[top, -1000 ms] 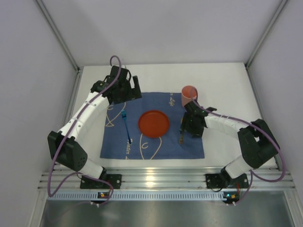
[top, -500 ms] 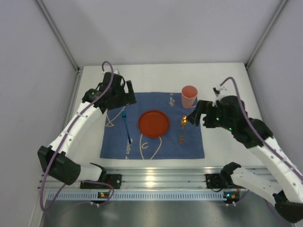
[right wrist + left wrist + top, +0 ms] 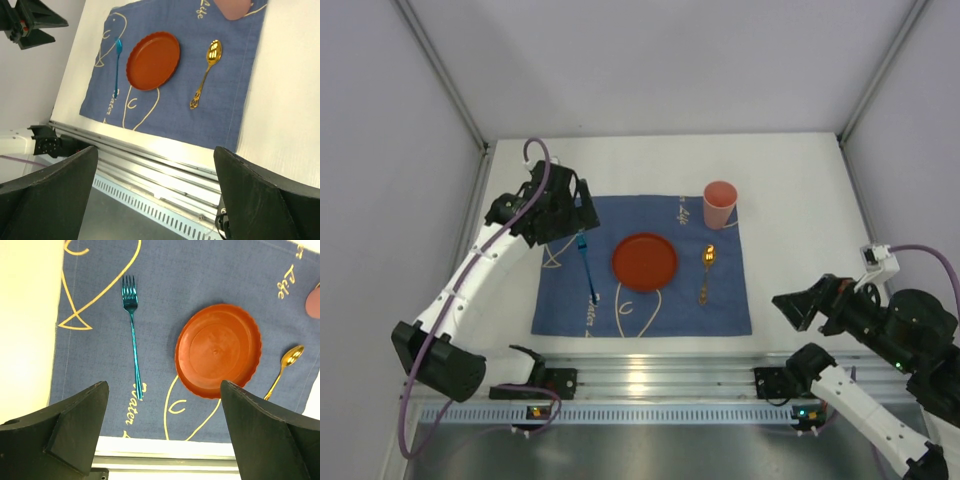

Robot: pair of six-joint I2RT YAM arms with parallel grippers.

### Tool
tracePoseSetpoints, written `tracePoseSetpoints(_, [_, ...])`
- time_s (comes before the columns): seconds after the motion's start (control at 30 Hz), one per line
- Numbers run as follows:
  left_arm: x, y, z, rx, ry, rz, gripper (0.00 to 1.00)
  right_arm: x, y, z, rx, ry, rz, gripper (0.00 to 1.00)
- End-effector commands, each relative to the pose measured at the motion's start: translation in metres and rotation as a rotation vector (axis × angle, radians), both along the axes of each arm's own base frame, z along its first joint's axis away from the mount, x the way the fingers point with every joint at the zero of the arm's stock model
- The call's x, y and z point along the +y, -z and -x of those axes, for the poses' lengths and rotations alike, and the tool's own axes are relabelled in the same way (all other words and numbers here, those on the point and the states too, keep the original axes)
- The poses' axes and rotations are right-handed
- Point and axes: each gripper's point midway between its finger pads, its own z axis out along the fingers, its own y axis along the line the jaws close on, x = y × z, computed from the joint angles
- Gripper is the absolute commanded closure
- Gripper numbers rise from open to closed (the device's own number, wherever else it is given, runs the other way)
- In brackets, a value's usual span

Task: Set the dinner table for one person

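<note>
On the white dinner table (image 3: 790, 200) lies a blue cloth (image 3: 650, 312) with pale line drawings. An orange-red plate (image 3: 644, 262) sits at the cloth's middle. A teal fork (image 3: 587, 265) lies left of the plate and a gold spoon (image 3: 706, 270) right of it. A pink cup (image 3: 720, 204) stands at the cloth's far right corner. My left gripper (image 3: 577, 203) hovers open above the cloth's far left corner, holding nothing. My right gripper (image 3: 796, 308) is open and empty, raised off the cloth's near right corner. The left wrist view looks down on fork (image 3: 133, 335) and plate (image 3: 217, 350).
A slotted aluminium rail (image 3: 650, 375) runs along the table's near edge, where both arm bases are bolted. Pale walls with metal corner posts close in the left, right and far sides. Bare white tabletop lies right of the cloth (image 3: 290, 100).
My right arm pulled back from over the spoon toward the near right, its jaws opening wide; the spoon stays on the cloth. My left gripper drifted slightly left.
</note>
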Motion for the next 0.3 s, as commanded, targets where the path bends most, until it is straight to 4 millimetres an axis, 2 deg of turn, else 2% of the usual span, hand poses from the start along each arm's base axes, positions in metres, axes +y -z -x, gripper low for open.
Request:
tracePoseSetpoints(0.0, [0.011, -0.032, 0.001, -0.081, -0.061, 0.0, 0.01, -0.02, -0.005, 0.006, -0.017, 0.057, 0.036, 0.0])
tracePoseSetpoints(0.13, [0.021, -0.046, 0.01, -0.119, -0.101, 0.009, 0.02, -0.016, -0.003, 0.005, -0.011, 0.014, 0.094, 0.0])
tracePoseSetpoints(0.2, [0.028, -0.051, 0.016, -0.136, -0.12, -0.002, 0.02, -0.003, -0.007, 0.005, -0.04, -0.072, 0.091, 0.0])
tracePoseSetpoints(0.27, [0.032, -0.054, 0.019, -0.151, -0.123, -0.015, 0.01, -0.007, -0.006, 0.004, -0.03, -0.054, 0.113, 0.0])
